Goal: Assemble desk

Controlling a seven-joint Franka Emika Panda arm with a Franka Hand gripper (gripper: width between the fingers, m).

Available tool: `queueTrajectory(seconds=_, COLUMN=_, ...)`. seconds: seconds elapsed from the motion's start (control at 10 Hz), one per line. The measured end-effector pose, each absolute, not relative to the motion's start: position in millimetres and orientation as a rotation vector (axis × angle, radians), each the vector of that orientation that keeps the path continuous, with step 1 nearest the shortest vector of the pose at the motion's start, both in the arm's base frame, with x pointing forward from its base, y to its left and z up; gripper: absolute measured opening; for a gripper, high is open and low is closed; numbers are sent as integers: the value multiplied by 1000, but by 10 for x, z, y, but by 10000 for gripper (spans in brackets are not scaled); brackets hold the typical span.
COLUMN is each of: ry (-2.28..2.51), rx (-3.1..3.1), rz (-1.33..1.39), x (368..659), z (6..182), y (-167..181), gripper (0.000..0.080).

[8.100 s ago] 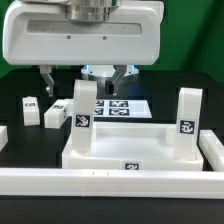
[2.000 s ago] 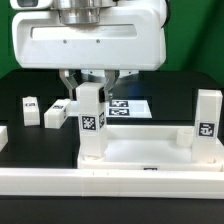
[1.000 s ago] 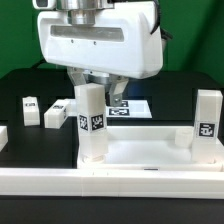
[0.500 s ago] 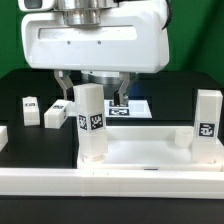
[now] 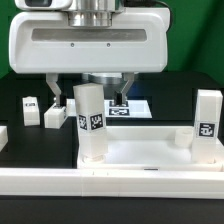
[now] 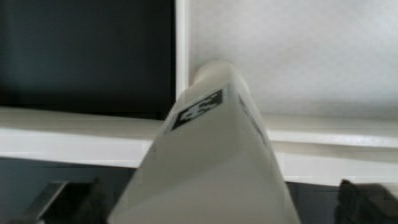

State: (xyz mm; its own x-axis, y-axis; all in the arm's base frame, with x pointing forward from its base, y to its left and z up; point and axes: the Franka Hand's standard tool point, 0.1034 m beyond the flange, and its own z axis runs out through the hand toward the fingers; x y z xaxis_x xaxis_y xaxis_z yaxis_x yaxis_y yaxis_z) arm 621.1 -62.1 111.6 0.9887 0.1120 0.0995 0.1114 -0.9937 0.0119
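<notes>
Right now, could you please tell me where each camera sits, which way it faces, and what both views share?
Exterior view: off the arm, facing the tabletop side-on; shows the arm's white housing and open tool.
Wrist view: on the wrist, looking down the upright leg; dark fingers flank it.
Shared: that leg and the tool.

A white leg [image 6: 210,170] fills the centre of the frame, seen steeply from above so that it broadens toward the camera. A black-and-white tag [image 6: 199,104] sits on its narrow far end, blurred. Behind the leg lie the pale, faintly grained panel [image 6: 294,50] and the black table [image 6: 86,50], meeting along a straight edge. A white band [image 6: 71,125] crosses the frame behind the leg. The gripper [image 6: 214,200] straddles the leg, its dark fingers [image 6: 68,200] in the two near corners, each clear of the leg's sides.
</notes>
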Motion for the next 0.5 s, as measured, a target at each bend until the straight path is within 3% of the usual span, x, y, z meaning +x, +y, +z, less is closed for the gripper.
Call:
queueTrajectory(seconds=0.3, ry=659, rx=3020, rz=160, x=6160, z=1088, y=-667, gripper=649)
queueTrajectory(seconds=0.5, ry=713, rx=3006, rz=160, x=6153, z=1095, y=-671, gripper=649)
